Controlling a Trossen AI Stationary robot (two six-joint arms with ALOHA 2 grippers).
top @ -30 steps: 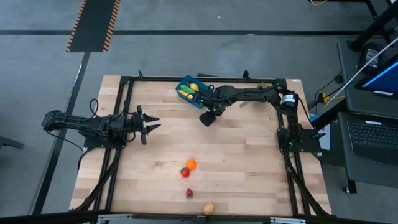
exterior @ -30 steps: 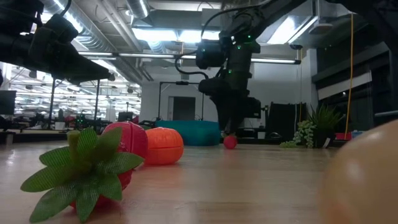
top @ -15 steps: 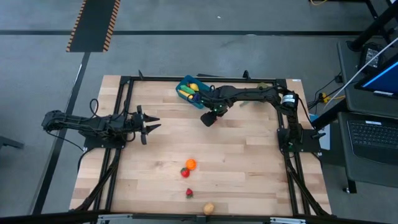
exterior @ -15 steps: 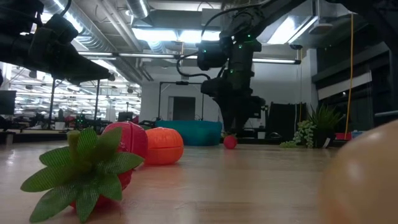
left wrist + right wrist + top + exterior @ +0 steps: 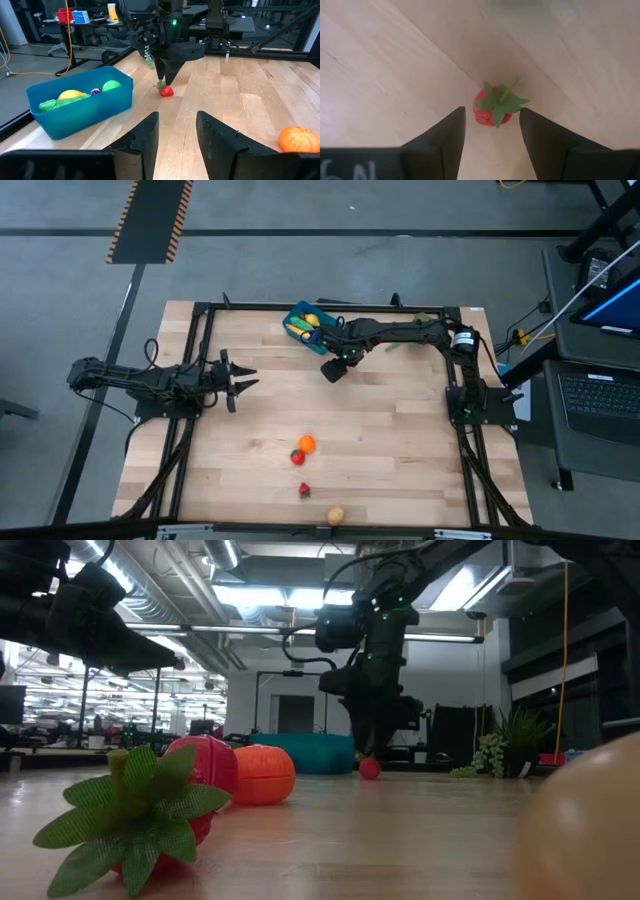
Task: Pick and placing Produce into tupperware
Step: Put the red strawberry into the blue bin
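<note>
High view: blue tupperware (image 5: 303,327) sits at the wooden table's (image 5: 400,430) far edge, with bare wood open on its near side. Right gripper (image 5: 490,131) hangs just beside it over a small red strawberry (image 5: 492,106), fingers parted, not touching the berry. Left gripper (image 5: 243,379), well apart from the tupperware, is narrowly open and empty. The tupperware's contents are partly hidden by its wall: yellow and green rounded toy pieces.

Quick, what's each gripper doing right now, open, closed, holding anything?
Left gripper: open, holding nothing, waiting at the table's left side.
Right gripper: jaws open above the strawberry, not gripping it.
</note>
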